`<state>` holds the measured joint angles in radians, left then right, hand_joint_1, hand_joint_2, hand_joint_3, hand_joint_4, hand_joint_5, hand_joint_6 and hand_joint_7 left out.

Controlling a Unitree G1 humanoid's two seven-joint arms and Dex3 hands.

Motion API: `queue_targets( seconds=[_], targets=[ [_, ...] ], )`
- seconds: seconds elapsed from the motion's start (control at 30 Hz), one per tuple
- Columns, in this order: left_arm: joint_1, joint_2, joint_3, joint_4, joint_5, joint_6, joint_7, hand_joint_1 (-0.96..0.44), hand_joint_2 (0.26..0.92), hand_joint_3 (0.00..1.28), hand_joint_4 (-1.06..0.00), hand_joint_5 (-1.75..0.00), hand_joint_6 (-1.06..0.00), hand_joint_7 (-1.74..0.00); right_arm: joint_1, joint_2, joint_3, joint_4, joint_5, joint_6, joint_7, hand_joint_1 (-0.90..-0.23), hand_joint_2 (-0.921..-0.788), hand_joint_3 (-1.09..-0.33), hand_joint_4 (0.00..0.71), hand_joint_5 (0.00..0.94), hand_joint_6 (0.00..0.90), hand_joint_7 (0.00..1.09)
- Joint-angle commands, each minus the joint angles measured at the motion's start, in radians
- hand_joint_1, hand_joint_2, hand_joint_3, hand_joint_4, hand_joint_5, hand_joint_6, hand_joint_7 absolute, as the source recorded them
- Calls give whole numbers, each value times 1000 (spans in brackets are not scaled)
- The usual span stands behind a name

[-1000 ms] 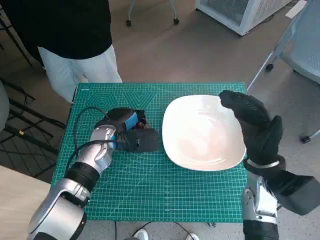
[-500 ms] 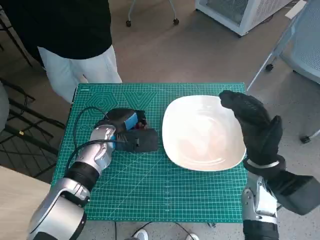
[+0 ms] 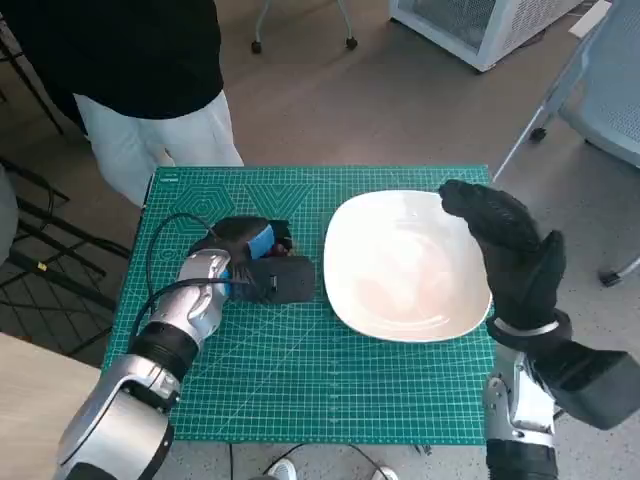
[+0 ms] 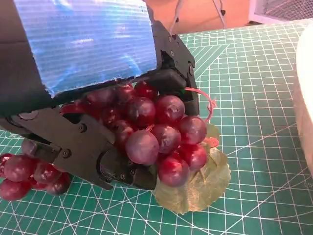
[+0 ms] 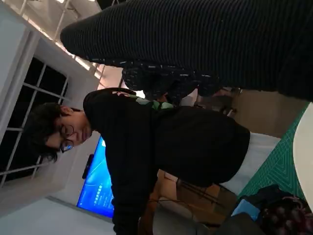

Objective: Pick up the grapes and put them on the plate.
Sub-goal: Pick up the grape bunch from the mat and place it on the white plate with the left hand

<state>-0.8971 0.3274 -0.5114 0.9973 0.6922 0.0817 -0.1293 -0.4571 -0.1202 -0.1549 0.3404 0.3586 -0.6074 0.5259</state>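
A bunch of dark red grapes (image 4: 151,132) with a pale green leaf lies on the green cutting mat (image 3: 300,380), left of the white plate (image 3: 400,265). My left hand (image 3: 262,265) lies over the bunch, and its black fingers (image 4: 88,147) wrap around the grapes while the leaf rests on the mat. In the head view only a few grapes (image 3: 285,243) show past the blue tape. My right hand (image 3: 505,245) hangs over the plate's right rim with fingers together and slightly curled, holding nothing.
A person in a black top and white trousers (image 3: 150,80) stands at the table's far left corner. A black cable (image 3: 160,250) loops over the mat beside my left forearm. A chair (image 3: 600,90) stands off to the right.
Almost nothing has changed. My left hand has stayed over the grapes, and my right hand has kept its place.
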Motion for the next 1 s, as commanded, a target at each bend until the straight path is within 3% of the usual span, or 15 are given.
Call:
queue_targets(
  seconds=[0.03, 0.33, 0.7, 1.0],
  targets=[
    [30, 24, 5, -33, -7, 2, -17, 1, 921, 144, -581, -1427, -592, -1052, 5, -1, -4, 11, 14, 7, 9, -505, -921, -632, 254, 2, -1, 510],
    [79, 76, 36, -233, -9, 35, -50, 1, 921, 148, -574, -1432, -590, -1056, -2, -2, -8, 26, 18, 1, 16, -510, -921, -630, 255, 2, -1, 511],
    [196, 150, 108, -598, -6, 97, -109, 3, 921, 180, -539, -1472, -559, -1080, -11, -3, -11, 36, 21, -1, 18, -511, -921, -629, 256, 2, -1, 511],
    [289, 189, 187, -836, -8, 95, -101, 2, 921, 153, -609, -1336, -531, -1166, -15, 3, -7, 33, 15, 1, 11, -510, -921, -631, 261, 4, -1, 511]
  ],
)
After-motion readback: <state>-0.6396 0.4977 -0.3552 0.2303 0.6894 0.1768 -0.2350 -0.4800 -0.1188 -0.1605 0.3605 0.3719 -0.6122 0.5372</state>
